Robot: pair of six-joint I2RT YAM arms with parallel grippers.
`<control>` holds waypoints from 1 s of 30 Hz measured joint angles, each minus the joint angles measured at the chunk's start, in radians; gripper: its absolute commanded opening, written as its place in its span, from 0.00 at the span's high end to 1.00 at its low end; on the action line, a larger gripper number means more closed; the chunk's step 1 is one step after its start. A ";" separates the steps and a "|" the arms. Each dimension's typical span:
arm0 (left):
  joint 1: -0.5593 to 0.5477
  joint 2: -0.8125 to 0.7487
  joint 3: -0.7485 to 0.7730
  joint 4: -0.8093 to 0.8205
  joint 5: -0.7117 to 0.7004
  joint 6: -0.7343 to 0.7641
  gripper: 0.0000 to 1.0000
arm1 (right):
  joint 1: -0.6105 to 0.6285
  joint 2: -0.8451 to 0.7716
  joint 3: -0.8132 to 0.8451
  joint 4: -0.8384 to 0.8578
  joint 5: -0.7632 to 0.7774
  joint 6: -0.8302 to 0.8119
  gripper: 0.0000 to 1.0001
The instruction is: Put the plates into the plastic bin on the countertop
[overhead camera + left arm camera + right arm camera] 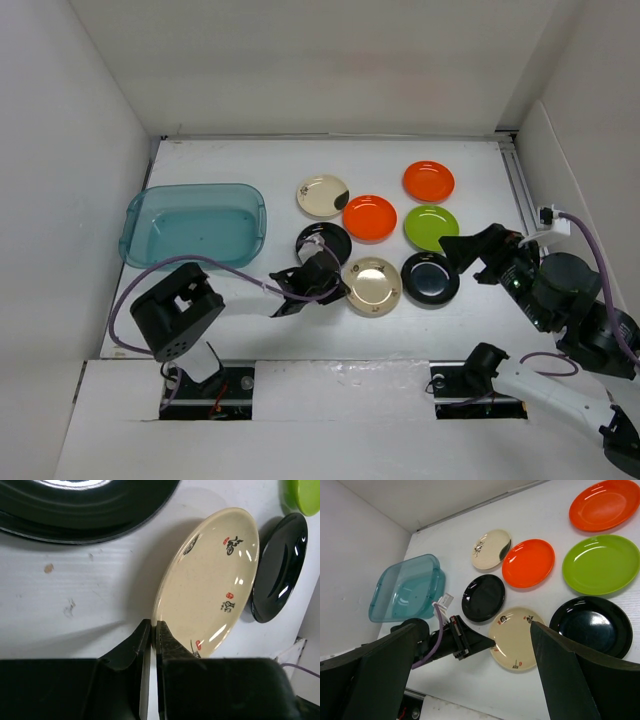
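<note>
Seven plates lie on the white countertop: cream with a dark patch, two orange, lime green, two black, and gold-tan. My left gripper is shut on the left rim of the gold-tan plate, low over the counter. My right gripper is open and empty, held above the right-hand black plate. The teal plastic bin stands empty at the far left, also seen in the right wrist view.
White walls close in the counter on the left, back and right. A cable connector sits on the right arm's wrist. The left arm's purple cable loops near the bin's front edge.
</note>
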 measured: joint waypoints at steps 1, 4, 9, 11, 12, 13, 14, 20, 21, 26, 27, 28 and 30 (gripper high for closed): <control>-0.016 -0.012 0.014 -0.037 -0.021 0.001 1.00 | 0.000 0.000 0.000 0.000 0.000 0.000 0.01; -0.064 -0.073 0.069 -0.173 -0.092 0.013 1.00 | 0.000 -0.002 0.000 0.000 0.000 0.000 0.01; -0.081 -0.225 0.169 -0.379 -0.188 0.045 1.00 | 0.000 -0.003 0.000 0.000 -0.001 0.000 0.01; -0.052 -0.275 0.232 -0.452 -0.219 0.068 1.00 | 0.000 -0.003 0.000 0.000 -0.003 0.000 0.01; -0.028 -0.293 0.264 -0.481 -0.233 0.079 1.00 | 0.000 -0.003 0.000 0.000 -0.005 0.000 0.01; 0.005 -0.310 0.294 -0.502 -0.246 0.093 1.00 | 0.000 -0.003 0.000 0.000 -0.007 0.000 0.01; 0.046 -0.325 0.317 -0.517 -0.253 0.108 1.00 | 0.000 -0.003 0.000 0.000 -0.009 0.000 0.01; 0.465 -0.370 0.352 -0.557 -0.206 0.208 1.00 | 0.000 -0.003 0.000 0.000 -0.027 -0.004 0.01; 0.537 -0.369 0.351 -0.566 -0.195 0.217 1.00 | 0.000 -0.003 0.000 0.001 -0.030 -0.004 0.01; 0.821 -0.367 0.343 -0.573 -0.102 0.257 1.00 | 0.000 -0.003 0.000 0.001 -0.045 -0.008 0.01; 0.863 -0.366 0.338 -0.572 -0.082 0.262 1.00 | 0.000 -0.003 0.000 0.001 -0.047 -0.008 0.01; 0.902 -0.362 0.333 -0.571 -0.072 0.264 1.00 | 0.000 -0.003 0.000 0.001 -0.050 -0.008 0.01; 0.958 -0.351 0.324 -0.572 -0.059 0.269 1.00 | 0.000 -0.003 -0.001 0.001 -0.054 -0.008 0.01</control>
